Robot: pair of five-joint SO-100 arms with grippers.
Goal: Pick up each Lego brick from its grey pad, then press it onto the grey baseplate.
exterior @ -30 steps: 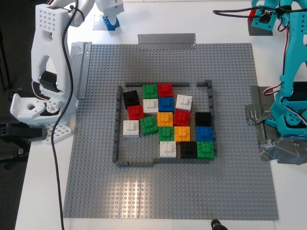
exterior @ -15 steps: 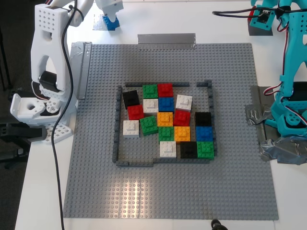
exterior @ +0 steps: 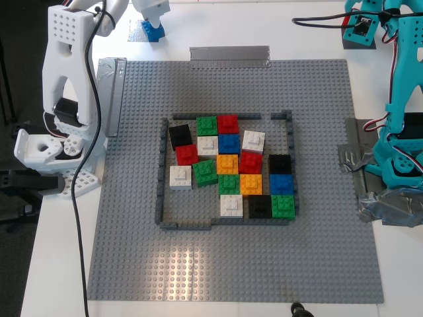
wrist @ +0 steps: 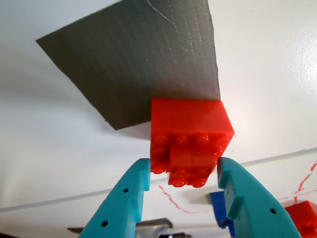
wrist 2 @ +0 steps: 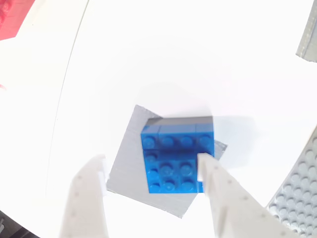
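In the first wrist view my teal first gripper [wrist: 183,173] is shut on the red Lego brick [wrist: 190,129], one finger on each side, at the corner of the darker grey pad [wrist: 133,54]. In the exterior view it sits at the top right [exterior: 360,20]. In the second wrist view my white second gripper [wrist 2: 151,161] is open around the blue Lego brick [wrist 2: 173,158], which rests on the silvery pad [wrist 2: 126,168]. One finger touches the brick; the other stands apart. In the exterior view this gripper [exterior: 153,14] and the blue brick [exterior: 153,33] are at the top left. The grey baseplate [exterior: 317,251] fills the middle.
A dark-grey brick frame [exterior: 160,172] on the baseplate holds several coloured bricks [exterior: 228,165]. Duct-tape strips lie along the plate's far edge [exterior: 229,56] and its left edge [exterior: 112,92]. The white arm's base [exterior: 59,99] and a black cable [exterior: 92,152] stand at the exterior view's left, the taped teal base [exterior: 396,165] at its right.
My first gripper has shifted slightly toward the top of the exterior view. The second gripper and the bricks on the baseplate have hardly moved.
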